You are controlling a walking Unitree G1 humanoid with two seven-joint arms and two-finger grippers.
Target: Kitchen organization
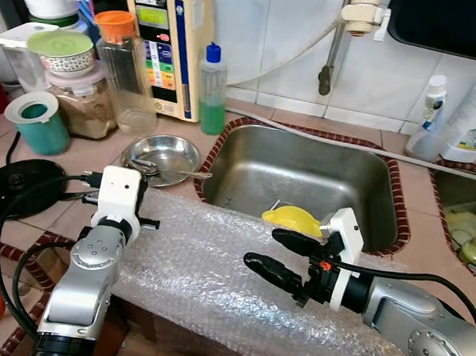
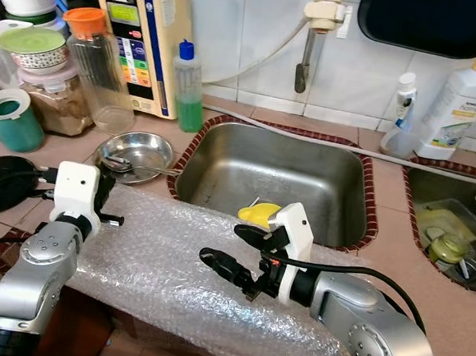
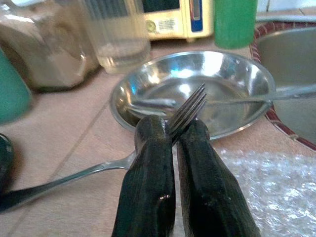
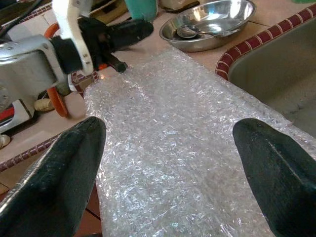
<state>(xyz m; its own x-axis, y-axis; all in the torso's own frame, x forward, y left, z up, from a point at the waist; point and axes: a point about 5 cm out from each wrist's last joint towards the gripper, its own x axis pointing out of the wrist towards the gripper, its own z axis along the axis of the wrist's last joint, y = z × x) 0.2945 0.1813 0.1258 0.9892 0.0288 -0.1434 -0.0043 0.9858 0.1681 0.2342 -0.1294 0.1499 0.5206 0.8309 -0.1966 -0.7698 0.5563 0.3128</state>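
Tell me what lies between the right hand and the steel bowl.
Only bubble wrap lies between the open right hand and the steel bowl, as the right wrist view shows.

Silver jointed arms, white wrist blocks, long black jaws, black cable, orange accents

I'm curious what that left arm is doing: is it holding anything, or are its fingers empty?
Holding something. The left gripper fingers are shut on a metal fork, tines pointing toward the steel bowl.
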